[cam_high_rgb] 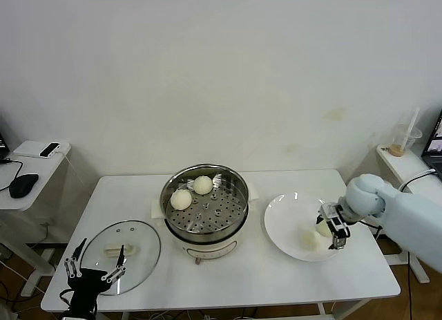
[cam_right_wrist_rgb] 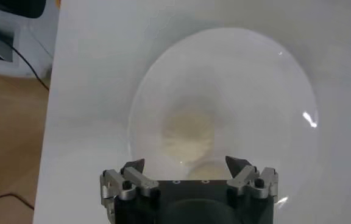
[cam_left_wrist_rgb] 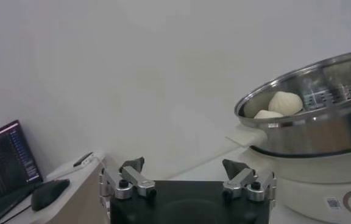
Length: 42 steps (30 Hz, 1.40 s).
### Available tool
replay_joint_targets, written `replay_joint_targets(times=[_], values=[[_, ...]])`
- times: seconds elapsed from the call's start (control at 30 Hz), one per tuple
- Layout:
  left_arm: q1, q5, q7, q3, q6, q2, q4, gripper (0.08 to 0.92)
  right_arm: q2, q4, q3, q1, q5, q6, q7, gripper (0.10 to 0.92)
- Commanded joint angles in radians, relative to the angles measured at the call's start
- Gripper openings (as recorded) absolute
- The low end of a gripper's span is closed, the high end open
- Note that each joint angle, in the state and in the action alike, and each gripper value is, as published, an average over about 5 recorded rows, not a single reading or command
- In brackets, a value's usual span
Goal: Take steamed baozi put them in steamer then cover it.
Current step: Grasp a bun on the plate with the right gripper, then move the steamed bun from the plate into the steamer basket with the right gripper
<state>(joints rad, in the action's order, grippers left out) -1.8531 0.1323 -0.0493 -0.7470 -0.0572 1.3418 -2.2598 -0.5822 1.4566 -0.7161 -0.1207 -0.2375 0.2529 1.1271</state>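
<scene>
A white table (cam_high_rgb: 276, 278) carries everything. At its middle stands the steamer (cam_high_rgb: 204, 208), a shiny steel pot on a white base, with two buns (cam_high_rgb: 192, 192) resting on the perforated tray toward the back left of the pot. To the right of it lies a flat white plate (cam_high_rgb: 286, 220) holding two more buns (cam_high_rgb: 314, 233), one near the plate's middle and one at its right side. To the left of the steamer the glass lid (cam_high_rgb: 138, 247) lies flat on the table, its cream handle up.

The right arm reaches in from the right edge, bent at the wrist so that the right gripper (cam_high_rgb: 333, 229) points down over the right side of the plate, its fingers spread wide with the right-hand bun just under them; in the wrist view the jaws stand apart above the buns, gripping nothing.

The left gripper (cam_high_rgb: 95, 267) waits well above the table's front left corner, just before the lid, fingers pointing up and spread wide, empty.
</scene>
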Motion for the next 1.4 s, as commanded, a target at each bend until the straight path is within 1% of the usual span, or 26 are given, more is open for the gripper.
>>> replay_joint_targets(times=[0.03,0.17,0.6,0.73,0.87,1.1,1.23,1.4], values=[[-0.002,0.000,0.000,-0.007,-0.001,-0.001,0.003,0.823,-0.077,-0.078,0.043,-0.068,-0.028,-0.009,-0.027,0.823],[-0.003,-0.001,0.000,-0.011,-0.001,-0.001,0.002,0.823,-0.106,-0.094,0.038,-0.074,-0.031,0.002,-0.033,0.811],[-0.002,-0.001,-0.001,-0.011,0.000,0.003,0.001,0.823,-0.119,-0.107,0.032,-0.066,-0.040,0.019,-0.034,0.630],[-0.004,-0.001,-0.002,-0.014,0.000,0.001,-0.002,0.823,-0.105,-0.097,0.028,-0.038,-0.039,0.017,-0.006,0.593],[-0.003,-0.001,-0.002,-0.013,0.000,0.000,-0.004,0.823,-0.085,-0.079,0.018,0.043,-0.017,0.007,0.049,0.586],[-0.001,-0.002,-0.002,-0.009,0.000,-0.002,-0.005,0.823,-0.082,-0.056,-0.024,0.276,0.075,-0.004,0.112,0.585],[-0.001,-0.002,-0.002,-0.009,0.000,-0.004,-0.006,0.823,-0.123,-0.063,-0.074,0.404,0.129,0.001,0.114,0.590],[-0.005,-0.003,-0.002,-0.012,0.001,-0.006,-0.007,0.823,-0.215,-0.074,-0.159,0.572,0.189,0.015,0.106,0.594]])
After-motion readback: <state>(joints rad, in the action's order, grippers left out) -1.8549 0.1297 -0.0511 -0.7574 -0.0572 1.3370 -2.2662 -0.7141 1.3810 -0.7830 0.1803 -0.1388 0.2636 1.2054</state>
